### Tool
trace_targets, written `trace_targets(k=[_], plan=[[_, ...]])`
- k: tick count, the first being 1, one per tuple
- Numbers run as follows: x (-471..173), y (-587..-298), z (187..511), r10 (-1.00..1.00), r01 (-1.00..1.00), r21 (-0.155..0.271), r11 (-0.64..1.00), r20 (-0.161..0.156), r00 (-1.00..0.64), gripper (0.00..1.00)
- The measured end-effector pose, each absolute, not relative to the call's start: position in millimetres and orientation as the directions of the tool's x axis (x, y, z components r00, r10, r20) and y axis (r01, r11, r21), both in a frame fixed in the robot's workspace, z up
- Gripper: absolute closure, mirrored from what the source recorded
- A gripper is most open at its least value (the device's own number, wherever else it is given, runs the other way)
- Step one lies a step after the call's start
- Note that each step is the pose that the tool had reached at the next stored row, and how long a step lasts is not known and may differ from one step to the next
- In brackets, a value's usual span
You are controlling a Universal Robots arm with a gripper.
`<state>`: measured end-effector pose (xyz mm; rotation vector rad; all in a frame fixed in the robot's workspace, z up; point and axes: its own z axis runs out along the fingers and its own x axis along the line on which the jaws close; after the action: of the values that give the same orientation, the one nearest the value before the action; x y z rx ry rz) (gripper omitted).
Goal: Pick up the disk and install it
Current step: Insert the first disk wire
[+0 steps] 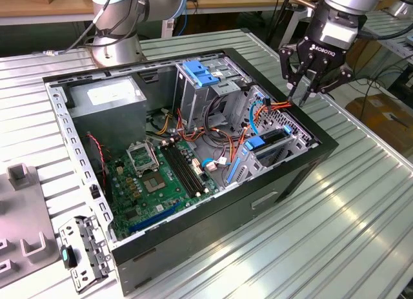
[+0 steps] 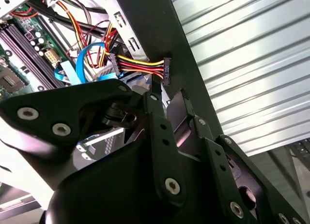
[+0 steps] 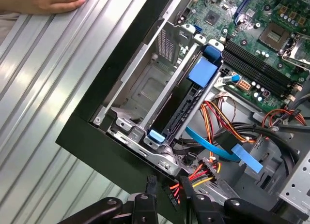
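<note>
The disk stands on edge in the metal drive cage at the corner of the open computer case, on the exterior view's right. Its blue carrier rail and blue tab show in the first wrist view, along the disk. My gripper hangs above the case's rim, up and behind the disk, apart from it. Its fingers stand close together with nothing held. A black power connector on red, yellow and black wires lies over the rim just beyond the fingertips.
A motherboard, grey power-supply box and a cage with a blue latch fill the case. A person's hand rests on the ribbed table beside it. A metal bracket lies on the exterior view's left.
</note>
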<state>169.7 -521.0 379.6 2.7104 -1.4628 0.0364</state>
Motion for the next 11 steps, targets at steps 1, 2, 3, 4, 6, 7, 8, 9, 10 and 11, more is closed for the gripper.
trace_targets(k=[1,2,3,4,6,7,8,9,10,11], plan=[[169.7,-521.0,379.6,-0.834,-0.835,0.043,-0.548,0.050,0.550,0.67],[169.7,-521.0,379.6,-0.834,-0.835,0.043,-0.548,0.050,0.550,0.67],[169.7,-521.0,379.6,-0.834,-0.835,0.043,-0.548,0.050,0.550,0.67],[169.7,-521.0,379.6,-0.833,-0.835,0.043,-0.549,0.050,0.550,0.67],[169.7,-521.0,379.6,-0.833,-0.834,0.043,-0.550,0.050,0.551,0.67],[169.7,-521.0,379.6,-0.833,-0.834,0.043,-0.550,0.050,0.551,0.67],[169.7,-521.0,379.6,-0.833,-0.834,0.043,-0.550,0.050,0.551,0.67],[169.7,-521.0,379.6,-0.833,-0.834,0.043,-0.550,0.050,0.551,0.67],[169.7,-521.0,379.6,-0.833,-0.834,0.043,-0.550,0.050,0.551,0.67],[169.7,-521.0,379.6,-0.833,-0.834,0.043,-0.550,0.050,0.551,0.67]])
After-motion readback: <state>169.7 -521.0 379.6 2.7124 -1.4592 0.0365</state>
